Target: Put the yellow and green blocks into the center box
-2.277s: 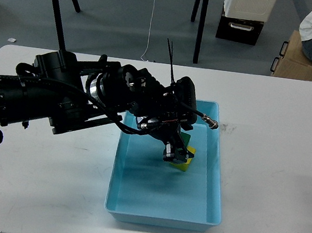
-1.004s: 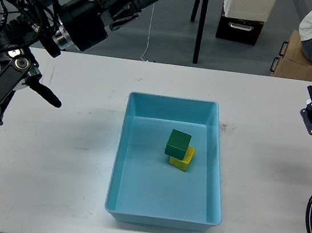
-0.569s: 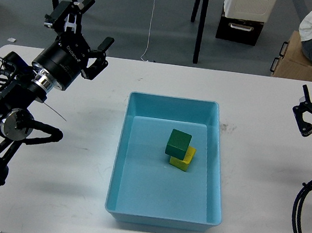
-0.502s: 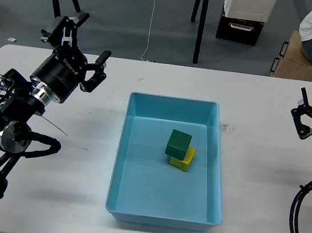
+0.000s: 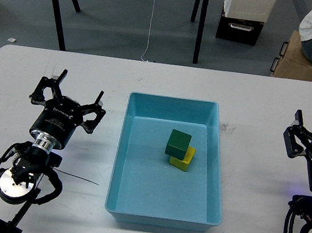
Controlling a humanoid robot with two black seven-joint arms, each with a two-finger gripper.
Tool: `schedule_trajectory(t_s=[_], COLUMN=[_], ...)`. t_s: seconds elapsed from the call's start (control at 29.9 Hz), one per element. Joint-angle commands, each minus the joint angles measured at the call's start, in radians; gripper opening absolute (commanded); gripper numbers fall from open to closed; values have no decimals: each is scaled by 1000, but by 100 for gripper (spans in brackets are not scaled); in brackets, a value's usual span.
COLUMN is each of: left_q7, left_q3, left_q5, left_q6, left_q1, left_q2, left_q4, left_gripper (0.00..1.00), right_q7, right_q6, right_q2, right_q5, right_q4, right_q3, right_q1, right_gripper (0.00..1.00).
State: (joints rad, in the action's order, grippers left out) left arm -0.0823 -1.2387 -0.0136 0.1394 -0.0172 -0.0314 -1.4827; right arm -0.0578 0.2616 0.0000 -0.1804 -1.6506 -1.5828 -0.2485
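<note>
Jaws on the left gripper [image 5: 69,95] are spread wide apart and hold nothing. It sits over the counter [image 5: 167,78] on the left side, well apart from the center box [image 5: 122,164]. The right gripper [image 5: 298,138] is at the far right edge of the counter. One dark finger shows there, but the other is hard to see, though its jaws are apart. It holds nothing that can be seen. Both blocks are inside the light blue box, near the middle. The green block [image 5: 178,143] sits on top of the yellow block [image 5: 183,160] and leans a bit to the left, so only part of the yellow one shows under it. The box lies flat in the middle of the white counter, between the two arms.
</note>
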Motion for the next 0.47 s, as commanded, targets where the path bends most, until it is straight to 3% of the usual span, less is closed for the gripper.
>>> schedule_trajectory(t_s=[0.0, 0.17, 0.44], left_q7=[-7, -51, -56], left_q3=[-30, -44, -31], left_q5=[18, 18, 20], left_q6=[6, 25, 35], left_q1=[23, 40, 57], left_q2=[8, 7, 14], left_q4=[-25, -25, -25], left_gripper=[100, 100, 100], right_q7=[-5, -13, -13], right_q6=[18, 18, 19], right_q2=[0, 0, 0], right_q5=[-7, -7, -5], right_q4=[0, -1, 0], right_q3=[1, -5, 0], right_q1=[-21, -26, -40], right_gripper=[99, 99, 99])
